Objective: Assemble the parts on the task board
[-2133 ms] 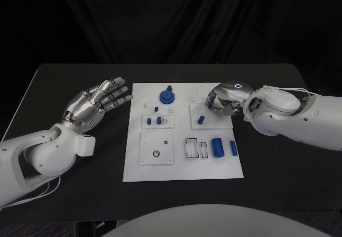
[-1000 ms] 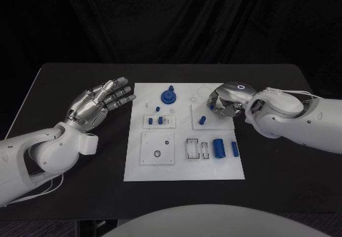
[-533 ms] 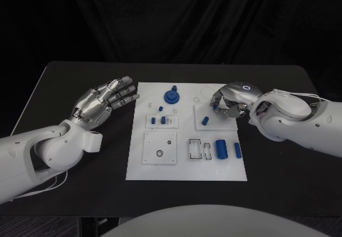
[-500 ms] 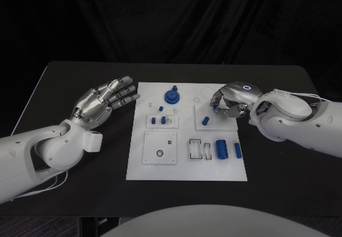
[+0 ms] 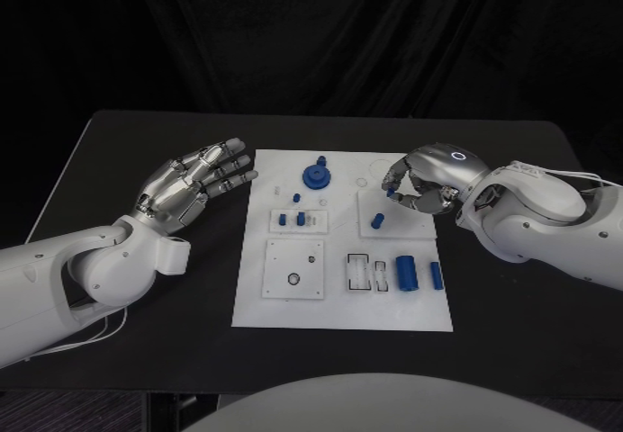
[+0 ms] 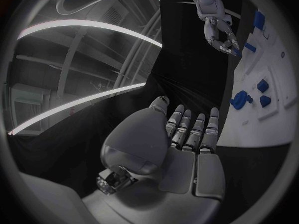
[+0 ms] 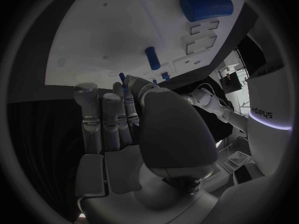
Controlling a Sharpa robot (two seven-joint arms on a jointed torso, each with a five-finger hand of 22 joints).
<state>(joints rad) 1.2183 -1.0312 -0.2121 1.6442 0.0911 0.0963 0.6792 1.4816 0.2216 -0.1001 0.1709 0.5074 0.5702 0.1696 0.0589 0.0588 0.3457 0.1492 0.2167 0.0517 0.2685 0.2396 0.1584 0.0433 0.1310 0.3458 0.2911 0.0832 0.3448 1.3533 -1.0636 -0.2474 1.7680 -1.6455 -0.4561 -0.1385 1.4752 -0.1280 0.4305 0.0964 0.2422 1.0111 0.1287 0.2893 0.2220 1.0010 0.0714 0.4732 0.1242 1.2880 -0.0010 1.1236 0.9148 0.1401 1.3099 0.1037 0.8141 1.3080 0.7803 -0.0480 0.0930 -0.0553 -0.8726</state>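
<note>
Head view, items: white task board [image 5: 340,306] mid-table, blue parts on it. Right hand [image 5: 423,184] over the board's far right corner, pinching a small blue pin [image 7: 122,78] at its fingertips, just beside a short blue peg [image 5: 378,220]. Left hand [image 5: 193,183] off the board's left edge, fingers spread, holding nothing. Risk, judged: thin pin may slip or tilt during insertion, since the pinch looks shallow

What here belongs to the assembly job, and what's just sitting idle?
Job:
- task board
- blue gear piece
- blue peg
- large blue cylinder
- right robot hand, pinching a small blue pin

Idle:
- left robot hand, open beside the board
- black table
</note>
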